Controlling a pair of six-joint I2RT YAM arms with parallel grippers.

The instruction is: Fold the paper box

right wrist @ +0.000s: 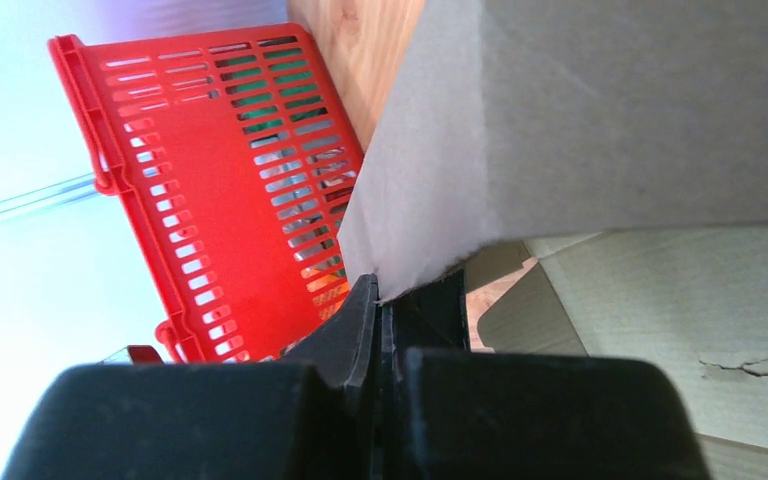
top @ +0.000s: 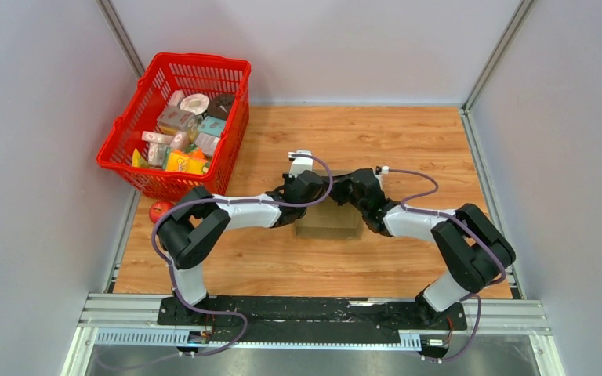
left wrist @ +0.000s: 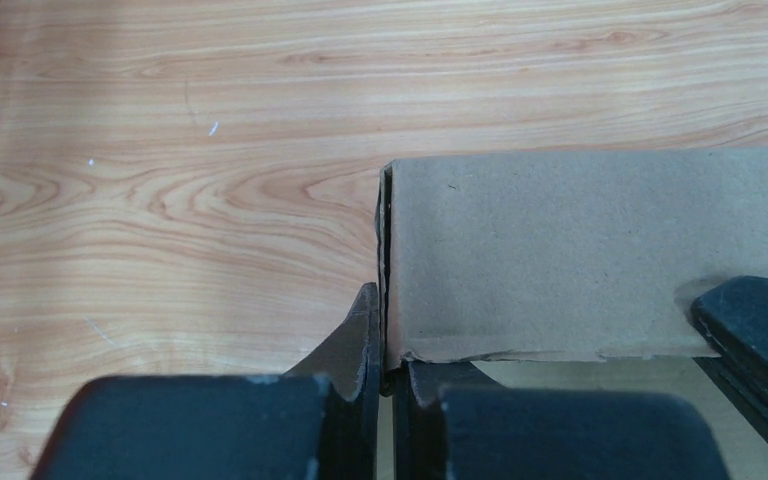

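The paper box [top: 329,221] is plain brown cardboard, partly formed, at the middle of the wooden table. My left gripper [top: 307,190] is at its left far corner, shut on the box's left side wall; in the left wrist view the jaws pinch that wall's edge [left wrist: 388,345], with the brown panel [left wrist: 580,250] stretching right. My right gripper [top: 358,192] is at the box's right far side, shut on a raised cardboard flap [right wrist: 560,120]; its fingers [right wrist: 365,325] clamp the flap's lower corner. The other gripper's black finger [left wrist: 760,330] shows at the right.
A red plastic basket [top: 176,125] with several small printed packages stands at the back left; it also fills the left of the right wrist view [right wrist: 220,190]. A red ball-like object [top: 160,211] lies by the table's left edge. Grey walls enclose the table.
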